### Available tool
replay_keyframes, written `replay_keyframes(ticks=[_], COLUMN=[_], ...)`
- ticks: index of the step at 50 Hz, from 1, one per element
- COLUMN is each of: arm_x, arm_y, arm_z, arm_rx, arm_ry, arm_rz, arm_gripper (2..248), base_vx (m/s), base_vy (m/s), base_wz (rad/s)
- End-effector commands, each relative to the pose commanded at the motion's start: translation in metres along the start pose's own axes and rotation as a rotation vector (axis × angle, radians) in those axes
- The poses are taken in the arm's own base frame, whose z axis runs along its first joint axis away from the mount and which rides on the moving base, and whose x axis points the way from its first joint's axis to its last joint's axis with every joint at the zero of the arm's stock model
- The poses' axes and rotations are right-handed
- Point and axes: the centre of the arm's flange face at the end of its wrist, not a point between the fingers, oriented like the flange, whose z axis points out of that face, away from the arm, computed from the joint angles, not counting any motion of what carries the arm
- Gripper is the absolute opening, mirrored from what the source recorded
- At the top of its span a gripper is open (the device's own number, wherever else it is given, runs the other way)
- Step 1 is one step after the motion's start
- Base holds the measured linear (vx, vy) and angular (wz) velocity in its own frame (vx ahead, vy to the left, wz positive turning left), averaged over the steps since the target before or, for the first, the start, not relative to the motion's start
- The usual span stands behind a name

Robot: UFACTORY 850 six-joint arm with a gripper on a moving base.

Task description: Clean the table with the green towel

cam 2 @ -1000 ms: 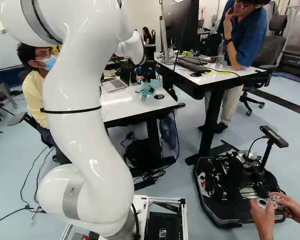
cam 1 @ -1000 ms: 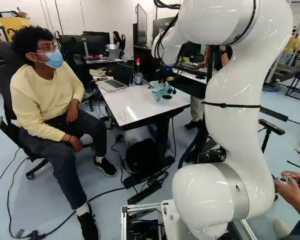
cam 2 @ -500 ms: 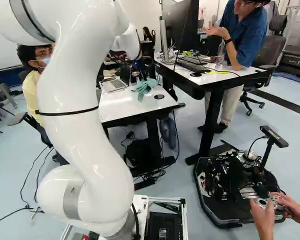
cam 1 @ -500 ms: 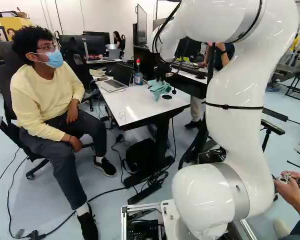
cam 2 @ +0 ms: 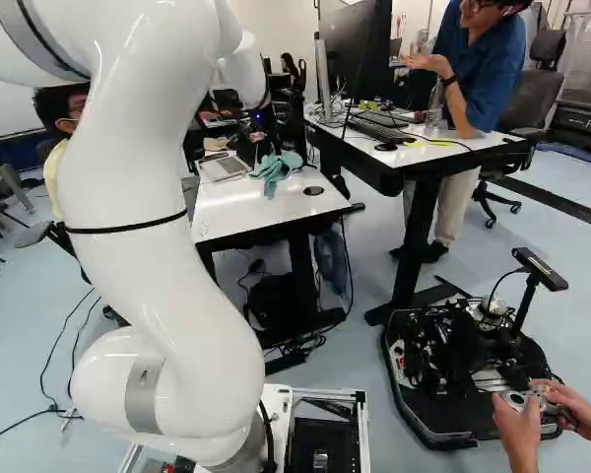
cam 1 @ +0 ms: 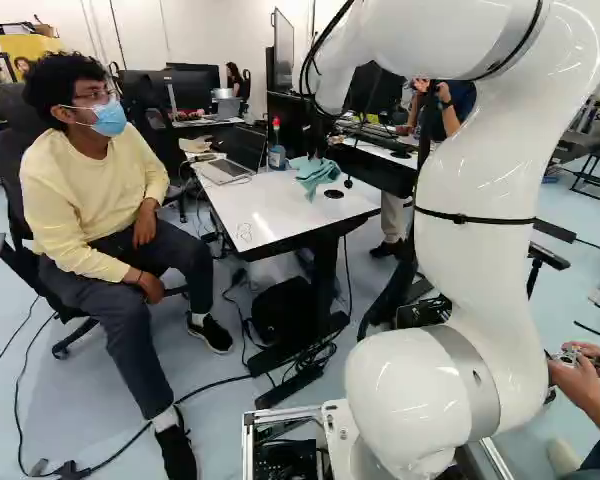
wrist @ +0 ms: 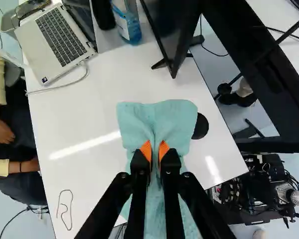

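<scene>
At the far end of the white table [cam 1: 270, 215], my gripper [cam 2: 259, 143] points down at the green towel [cam 2: 276, 169]. In the wrist view the gripper [wrist: 155, 148] has its orange pads pinching a puckered fold of the towel [wrist: 177, 117]. The cloth spreads ahead of the fingers and also runs back beneath them. Whether its lower side touches the tabletop, I cannot tell. A thin looped line [wrist: 65, 211] marks the tabletop near one edge.
A laptop [wrist: 57, 42], a blue bottle [wrist: 129, 25] and a black stand [wrist: 172, 45] occupy the table's far part. Beside the towel lies a black disc [wrist: 201, 126]. A second desk [cam 2: 424, 153] with a monitor adjoins. Another robot's base [cam 2: 473, 370] stands to the right.
My arm has swung somewhat, carrying the gripper and towel a little to the left in both base views. The base has not moved.
</scene>
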Motion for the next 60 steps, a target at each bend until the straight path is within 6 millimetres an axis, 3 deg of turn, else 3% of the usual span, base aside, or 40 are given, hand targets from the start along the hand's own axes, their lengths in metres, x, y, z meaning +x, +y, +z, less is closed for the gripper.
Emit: replay_keyframes(ticks=[36, 60], arm_x=[0.001, -0.002], arm_y=[-0.036, -0.064], arm_z=[-0.048, -0.05], arm_rx=[0.031, 0.06], arm_ry=[-0.038, -0.096], arm_rz=[-0.053, -0.085], arm_gripper=[39, 39], base_vx=[0.0, 0.0], base_vy=[0.0, 0.0], base_wz=[0.0, 0.0])
